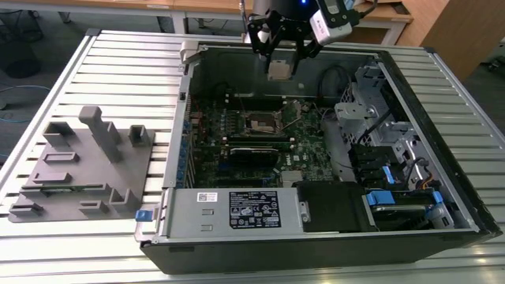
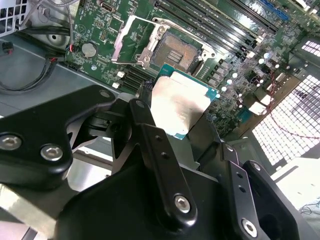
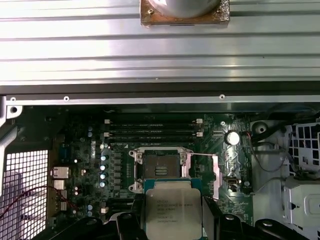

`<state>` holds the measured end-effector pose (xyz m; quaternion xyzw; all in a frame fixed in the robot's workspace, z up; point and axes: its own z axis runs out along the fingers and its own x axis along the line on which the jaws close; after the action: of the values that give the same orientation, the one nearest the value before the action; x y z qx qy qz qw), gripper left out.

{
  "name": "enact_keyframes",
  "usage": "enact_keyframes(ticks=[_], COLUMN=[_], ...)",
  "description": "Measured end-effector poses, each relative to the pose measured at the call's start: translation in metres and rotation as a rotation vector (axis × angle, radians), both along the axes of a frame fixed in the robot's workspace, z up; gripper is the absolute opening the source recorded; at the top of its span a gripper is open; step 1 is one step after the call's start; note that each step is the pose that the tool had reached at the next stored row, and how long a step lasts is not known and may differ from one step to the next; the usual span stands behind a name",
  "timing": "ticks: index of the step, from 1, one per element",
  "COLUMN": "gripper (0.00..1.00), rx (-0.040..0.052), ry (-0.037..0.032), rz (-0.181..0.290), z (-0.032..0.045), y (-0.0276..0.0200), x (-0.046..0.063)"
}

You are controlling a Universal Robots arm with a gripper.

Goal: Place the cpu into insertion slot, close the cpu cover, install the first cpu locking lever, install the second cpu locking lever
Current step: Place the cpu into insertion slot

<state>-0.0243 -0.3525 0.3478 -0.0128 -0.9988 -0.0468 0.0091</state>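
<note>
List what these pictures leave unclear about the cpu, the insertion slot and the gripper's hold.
1. The cpu: bottom edge cut off by the first wrist view's frame; sides covered by fingers of the gripper.
2. The cpu's underside: turned away in both wrist views.
3. The insertion slot: contacts too small in the exterior view.

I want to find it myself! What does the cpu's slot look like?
Look inside the computer case, on the green circuit board. The insertion slot is the small dark square with a silvery rim; its neighbours are long narrow black slots.
</note>
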Motion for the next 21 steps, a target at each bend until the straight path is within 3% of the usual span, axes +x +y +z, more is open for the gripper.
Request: enact_keyframes(ticks=[16, 21], gripper=[0.54, 0.54], rx=[0.0009, 0.0009], ry=[0.0000, 0.0000], rz=[0.000, 0.000], z=[-0.0019, -0.0073], y=[0.0000, 0.0000], x=[0.0000, 0.0000])
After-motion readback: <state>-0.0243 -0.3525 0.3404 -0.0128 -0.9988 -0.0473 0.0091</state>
